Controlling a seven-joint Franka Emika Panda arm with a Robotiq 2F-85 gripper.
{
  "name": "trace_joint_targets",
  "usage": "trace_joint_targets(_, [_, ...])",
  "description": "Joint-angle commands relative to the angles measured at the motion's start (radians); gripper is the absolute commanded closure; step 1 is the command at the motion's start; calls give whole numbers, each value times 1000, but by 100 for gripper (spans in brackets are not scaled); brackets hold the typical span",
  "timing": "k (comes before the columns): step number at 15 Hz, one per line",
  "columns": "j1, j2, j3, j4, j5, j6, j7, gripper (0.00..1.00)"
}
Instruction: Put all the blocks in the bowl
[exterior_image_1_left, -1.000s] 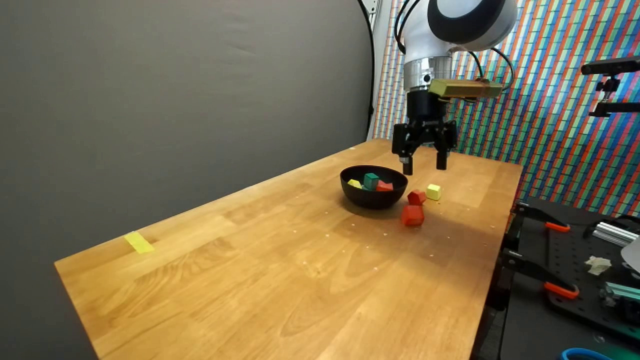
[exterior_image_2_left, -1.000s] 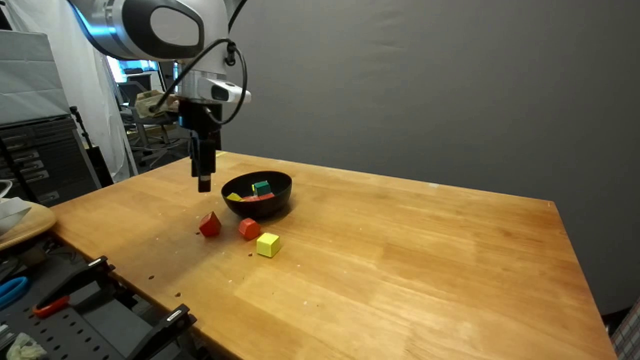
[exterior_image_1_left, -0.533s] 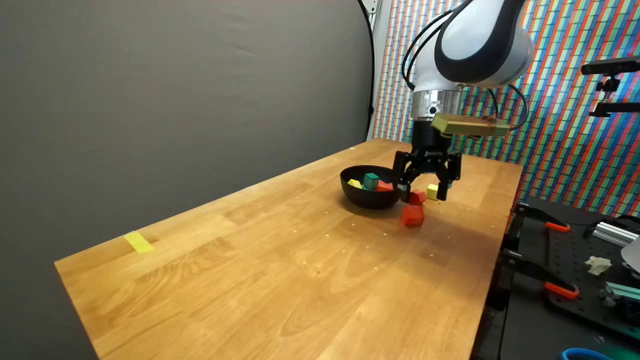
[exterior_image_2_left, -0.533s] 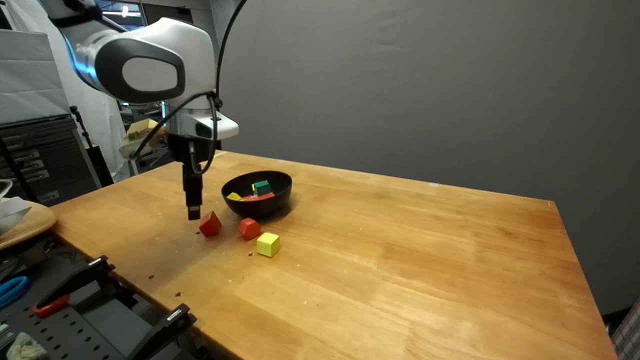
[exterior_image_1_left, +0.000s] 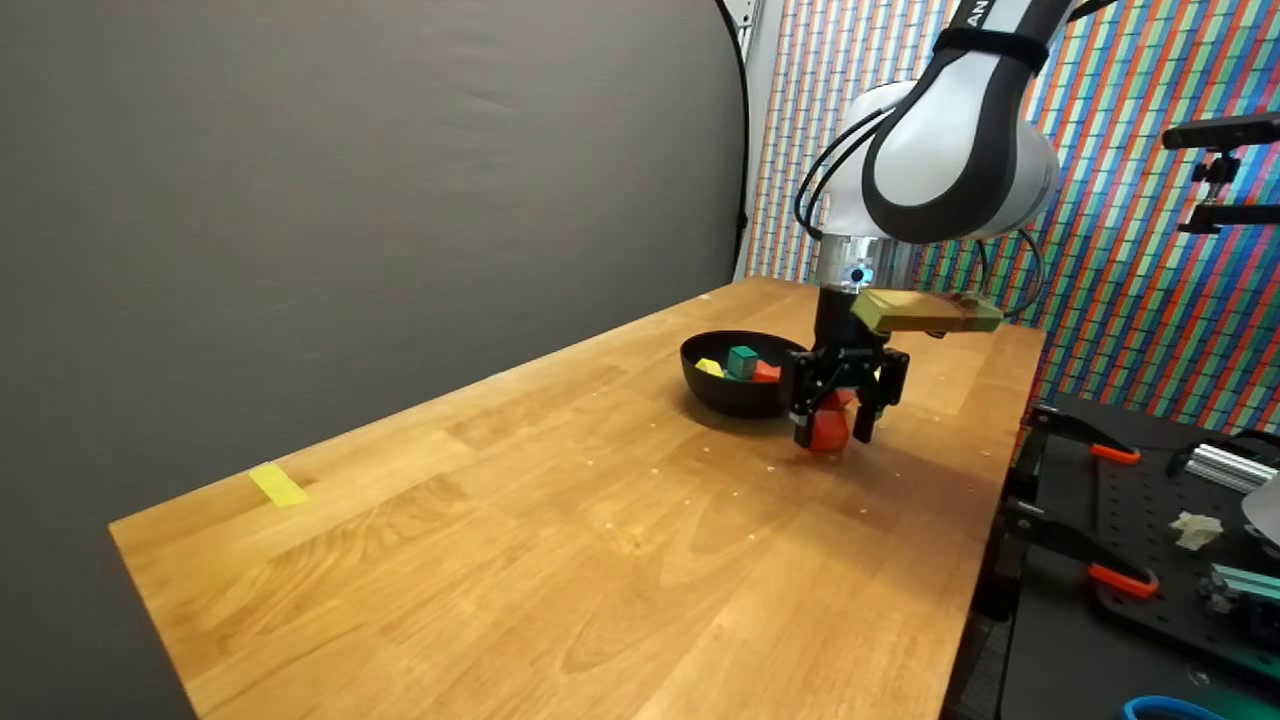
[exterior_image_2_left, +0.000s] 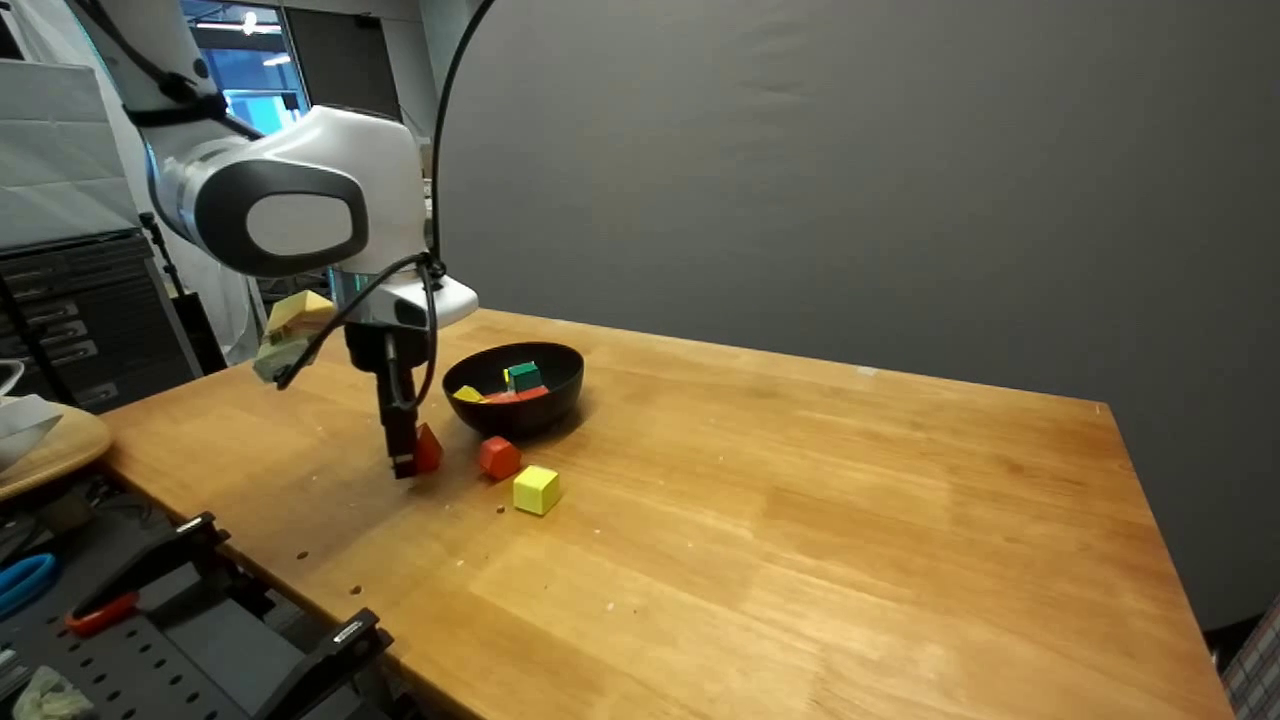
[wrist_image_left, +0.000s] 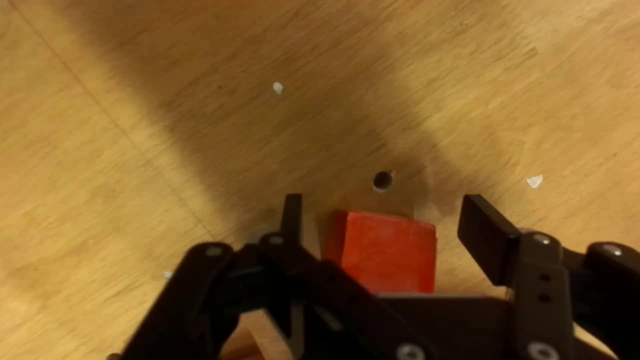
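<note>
Claw (wrist_image_left: 386, 227) astride red block (wrist_image_left: 392, 252); both gaps wrist-only.

Worktop (exterior_image_2_left: 820, 570): pale brown wood, grain and joint lines visible, with dark holes (wrist_image_left: 383, 180) and scattered pale flecks (wrist_image_left: 534, 181). A round black bowl (exterior_image_2_left: 525, 420) stands upright on it. Near the bowl lie a red block (wrist_image_left: 390, 252), with one of the holes just beside it in the wrist view, a second red block (exterior_image_2_left: 499, 457), and, just beside the latter, a yellow block (exterior_image_2_left: 537, 490). In an exterior view, a yellow strip (exterior_image_1_left: 278, 484) lies at the edge close to a corner, well apart from the bowl.
</note>
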Motion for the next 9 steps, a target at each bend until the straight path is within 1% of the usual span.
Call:
trace_joint_targets(1, [20, 15, -1, 0, -8, 63, -4, 50])
trace_joint_targets(4, [28, 0, 0, -6, -12, 60, -3, 74])
trace_joint_targets(5, [11, -29, 25, -8, 5, -4, -22, 77])
trace_joint_targets(6, [10, -65, 42, -23, 6, -52, -34, 77])
trace_joint_targets(7, [63, -116, 4, -52, -54, -109, 14, 77])
trace_joint_targets(8, [92, -156, -11, -68, -98, -154, 45, 77])
trace_joint_targets(9, [133, -205, -39, -88, -178, -206, 107, 77])
